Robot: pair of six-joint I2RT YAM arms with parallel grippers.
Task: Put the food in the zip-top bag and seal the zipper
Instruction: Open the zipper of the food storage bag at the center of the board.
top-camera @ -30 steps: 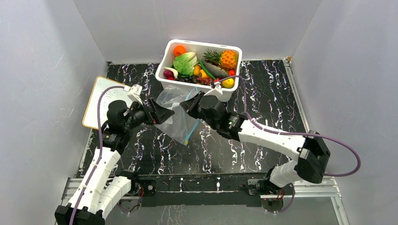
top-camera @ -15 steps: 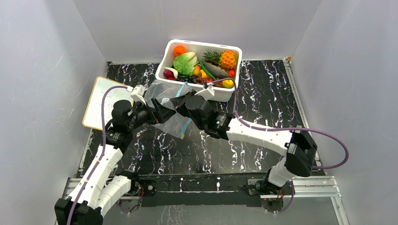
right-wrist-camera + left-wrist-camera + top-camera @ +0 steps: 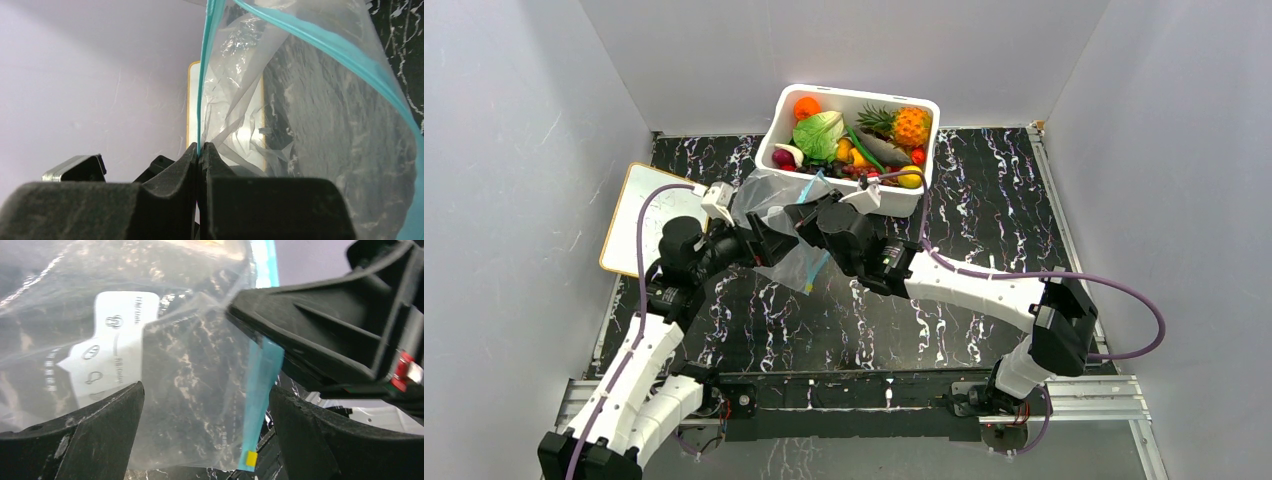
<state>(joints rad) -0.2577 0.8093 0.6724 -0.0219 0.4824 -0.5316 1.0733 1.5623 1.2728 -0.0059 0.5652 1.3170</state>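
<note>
Right wrist view, crinkly clear zip-top bag (image 3: pixel 310 125), its thin teal zipper (image 3: pixel 201 100) pinched by our right end effector (image 3: pixel 200 150), left end effector (image 3: pixel 205 412) spread wide near it

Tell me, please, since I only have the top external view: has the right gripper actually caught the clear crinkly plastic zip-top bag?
Observer: Yes. In the right wrist view the right gripper is shut on the thin teal-blue zipper strip of the clear crinkly zip-top bag.
Operator: Is the bag's mouth parted?
Observer: Yes. The strip's other side sweeps away to the right, apart from the pinched side.
Operator: And the left gripper?
Observer: In the left wrist view the left gripper is wide open. The bag film shows between its jaws, not pinched.
</note>
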